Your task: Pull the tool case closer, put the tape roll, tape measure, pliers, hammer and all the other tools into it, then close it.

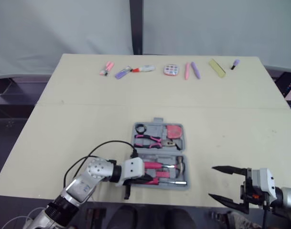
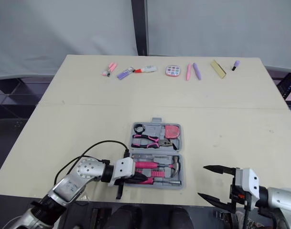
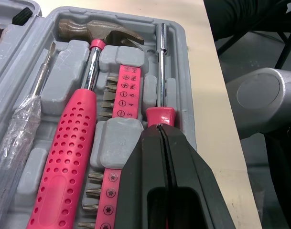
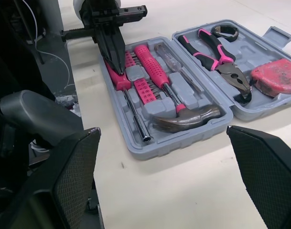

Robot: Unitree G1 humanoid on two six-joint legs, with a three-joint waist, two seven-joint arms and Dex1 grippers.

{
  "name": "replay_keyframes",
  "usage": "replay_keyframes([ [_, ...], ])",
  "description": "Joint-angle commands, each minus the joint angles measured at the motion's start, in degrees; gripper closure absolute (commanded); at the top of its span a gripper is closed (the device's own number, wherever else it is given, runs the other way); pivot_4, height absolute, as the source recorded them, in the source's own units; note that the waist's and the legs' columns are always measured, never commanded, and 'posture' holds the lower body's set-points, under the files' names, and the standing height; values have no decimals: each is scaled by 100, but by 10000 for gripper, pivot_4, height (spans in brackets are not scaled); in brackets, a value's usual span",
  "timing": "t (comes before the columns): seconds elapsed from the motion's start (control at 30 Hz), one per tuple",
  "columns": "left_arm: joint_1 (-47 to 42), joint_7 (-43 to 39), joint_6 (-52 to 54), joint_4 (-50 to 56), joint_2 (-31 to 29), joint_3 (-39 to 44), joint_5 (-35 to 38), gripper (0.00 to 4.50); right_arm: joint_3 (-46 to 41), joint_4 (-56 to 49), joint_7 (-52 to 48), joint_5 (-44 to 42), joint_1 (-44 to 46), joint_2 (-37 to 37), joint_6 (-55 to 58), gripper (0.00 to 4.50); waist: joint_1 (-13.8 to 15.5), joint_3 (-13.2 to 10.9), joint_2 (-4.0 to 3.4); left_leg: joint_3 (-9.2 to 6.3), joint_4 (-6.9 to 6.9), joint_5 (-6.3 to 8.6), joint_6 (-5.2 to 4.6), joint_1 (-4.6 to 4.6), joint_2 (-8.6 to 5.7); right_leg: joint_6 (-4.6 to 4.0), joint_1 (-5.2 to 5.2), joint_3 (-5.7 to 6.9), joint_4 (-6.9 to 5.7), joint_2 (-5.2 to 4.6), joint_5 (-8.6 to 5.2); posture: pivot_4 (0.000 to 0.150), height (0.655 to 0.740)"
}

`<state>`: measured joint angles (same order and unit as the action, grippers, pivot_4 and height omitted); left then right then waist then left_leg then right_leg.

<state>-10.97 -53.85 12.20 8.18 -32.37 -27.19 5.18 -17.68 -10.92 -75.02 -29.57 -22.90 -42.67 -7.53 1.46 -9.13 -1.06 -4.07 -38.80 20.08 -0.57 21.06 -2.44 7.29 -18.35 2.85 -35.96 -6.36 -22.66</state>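
**While the tool case (image 1: 157, 125) lies open, I see both grippers**

Left gripper (image 3: 160, 136): fingers pressed together, tip at the pink screwdriver (image 3: 161, 114) handle inside the case, near the pale desk's (image 1: 88, 119) front edge. Right gripper (image 1: 212, 182): spread wide, just right of it. Small items (image 1: 171, 70) line the far edge; grey curtains (image 1: 64, 28) hang behind.
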Motion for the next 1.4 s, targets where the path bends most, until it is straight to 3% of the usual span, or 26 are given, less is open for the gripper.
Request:
replay_keyframes([
  [0.03, 250, 3, 66, -548, -61, -332, -456, 44617, -176, -183, 76, -83, -47, -16, -40, 0, -2, 7, -1, 0, 1, 0, 0, -1, 0, 0, 0, -1, 0, 0, 0, 1500, 7400],
  [0.37, 374, 116, -92, -664, -12, -208, -408, 44617, -202, -216, 94, -75, -27, -14, 10, 0, -1, 27, -9, 0, 21, 2, -3, -45, -1, 0, 44, -1, 15, -3, 0, 1500, 7400],
  [0.43, 403, 170, 26, -462, 65, 151, -55, 44617, -177, -210, 134, -75, 46, 3, 21, 0, -6, 29, -7, 5, 53, 2, -4, -94, -1, 0, 97, -2, 47, -5, 0, 1500, 7400],
  [0.7, 812, 445, 1067, 806, 48, 2064, 1467, 44617, 122, -462, 647, -1, 244, 245, 298, 0, -15, 14, 1, 1, 53, 0, 1, -79, 12, 0, 82, -12, 50, -3, 0, 1500, 7400],
  [0.83, 1634, 1098, 878, 1305, 58, 3200, 1512, 31790, 259, -759, 1403, 245, 174, 526, 665, 0, -38, 4, 9, -6, 62, 3, 7, -77, 24, -1, 80, -20, 59, -11, -1, 1500, 7400],
  [1.03, 2942, 2214, 641, 1717, 715, 4323, 1405, 1461, 368, -1179, 2264, 459, -208, 1034, 877, 0, 6, -3, 18, -7, 61, 3, 7, -73, 13, -1, 87, -23, 97, -19, -1, 1500, 7400],
  [1.17, 3859, 2599, 653, 2198, 1193, 4813, 1648, 682, 404, -1299, 2502, 615, -564, 1223, 825, 0, -6, -7, 30, -5, 62, 5, 10, -72, 13, -1, 87, -26, 110, -20, -1, 1500, 7400],
  [1.4, 4408, 2706, 787, 2558, 1337, 4882, 1756, 682, 525, -1376, 2534, 686, -813, 1218, 877, 0, -11, -12, 36, -2, 65, 4, 18, -72, 21, -2, 91, -28, 129, -19, -1, 1500, 7400],
])
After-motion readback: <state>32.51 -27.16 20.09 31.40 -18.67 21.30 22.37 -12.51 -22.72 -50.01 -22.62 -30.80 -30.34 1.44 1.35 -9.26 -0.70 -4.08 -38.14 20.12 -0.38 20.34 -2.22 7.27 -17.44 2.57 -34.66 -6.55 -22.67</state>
